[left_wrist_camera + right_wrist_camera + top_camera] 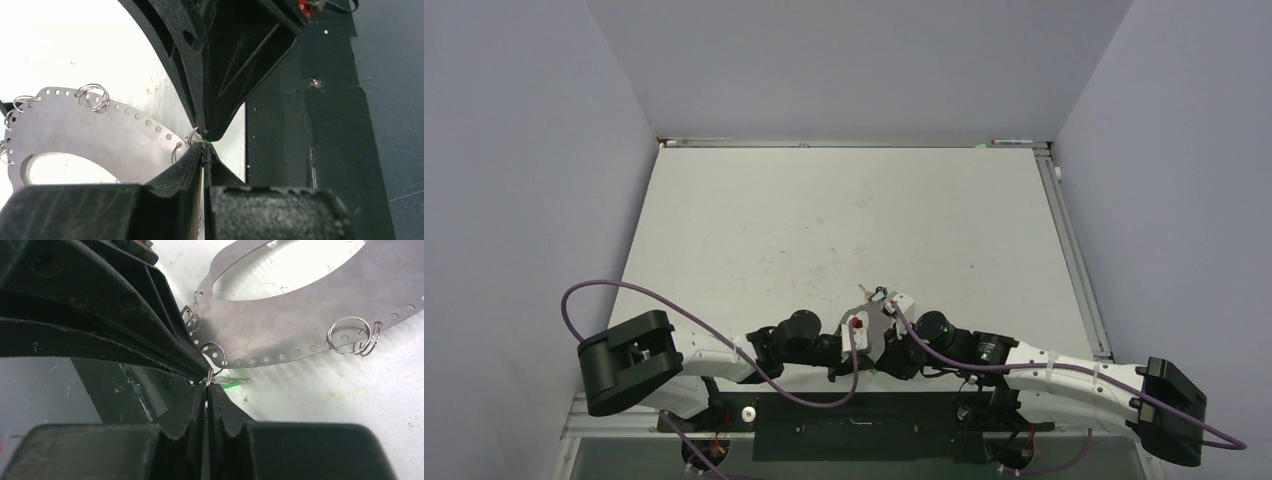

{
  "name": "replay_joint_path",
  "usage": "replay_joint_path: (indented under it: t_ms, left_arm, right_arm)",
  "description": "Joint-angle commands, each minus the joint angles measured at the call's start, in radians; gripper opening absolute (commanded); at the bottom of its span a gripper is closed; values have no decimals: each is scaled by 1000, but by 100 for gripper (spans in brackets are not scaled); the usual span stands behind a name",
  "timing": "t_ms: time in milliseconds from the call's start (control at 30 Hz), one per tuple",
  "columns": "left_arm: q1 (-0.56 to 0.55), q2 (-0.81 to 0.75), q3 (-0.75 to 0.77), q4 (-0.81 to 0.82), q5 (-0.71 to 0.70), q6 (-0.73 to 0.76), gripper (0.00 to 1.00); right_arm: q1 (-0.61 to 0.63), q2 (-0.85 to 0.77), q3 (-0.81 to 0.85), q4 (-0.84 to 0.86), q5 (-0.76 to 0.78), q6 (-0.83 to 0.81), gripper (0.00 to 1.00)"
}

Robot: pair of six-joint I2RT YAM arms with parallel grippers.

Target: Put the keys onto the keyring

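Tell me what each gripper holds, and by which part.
The right gripper pinches the green-headed key by one end, at a split ring on the plate. The left gripper is shut there too; its hold cannot be told.

Left hand [204, 152] and right hand [207, 389] both clamped tight, meeting tip to tip.

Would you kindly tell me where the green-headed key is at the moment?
In the right wrist view, the green-headed key appears pinched at the tips of the right hand, beside a split ring on the perforated metal plate.
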Motion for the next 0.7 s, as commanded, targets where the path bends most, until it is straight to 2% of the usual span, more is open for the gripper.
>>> replay_joint_path:
  t_ms: [0, 333, 533, 667]
  left_arm:
    - [-4, 50, 13, 191, -21, -16, 0]
    - [-4, 135, -6, 279, -46, -28, 0]
    - [-4, 109, -19, 267, -71, -65, 17]
    - [-4, 66, -26, 201, -102, -75, 26]
  right_arm:
    - [12, 29, 21, 96, 26, 29, 5]
    - [12, 79, -25, 174, 53, 50, 5]
    - [12, 99, -39, 194, 62, 55, 5]
    - [13, 109, -45, 201, 68, 58, 5]
